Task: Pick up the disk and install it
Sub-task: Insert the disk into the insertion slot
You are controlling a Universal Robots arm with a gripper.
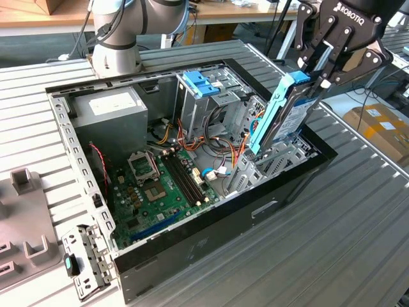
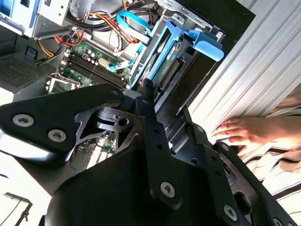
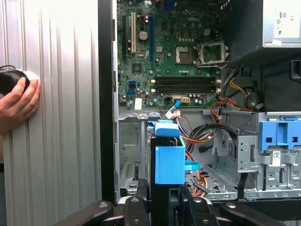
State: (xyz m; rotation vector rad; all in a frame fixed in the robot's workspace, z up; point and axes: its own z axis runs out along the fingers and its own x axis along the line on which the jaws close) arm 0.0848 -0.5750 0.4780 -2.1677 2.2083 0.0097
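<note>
Black gripper (image 1: 314, 75), fingers clamped on upright light-blue-framed silver-grey metal disk (image 1: 284, 115), over grey metal bay (image 1: 271, 167) at black case's (image 1: 211, 246) 3 o'clock in the exterior view: tilting could jam it or snag orange cables (image 1: 238, 151).

This is a robotics lab or workshop. A grey ribbed metal surface (image 1: 358, 211) carries an open black desktop computer case (image 1: 211, 236) with its green circuit board (image 1: 160, 192) bared, and a silver-grey robot arm (image 1: 118, 38) is mounted at the surface's far edge, its black hand (image 1: 311, 75) clamped on a flat silver-grey disk (image 1: 281, 112) in a light-blue rail. Beyond that edge stand long wooden desks (image 1: 255, 11), and a brown cardboard box (image 1: 380, 128) lies past the surface's edge on the exterior view's right.
</note>
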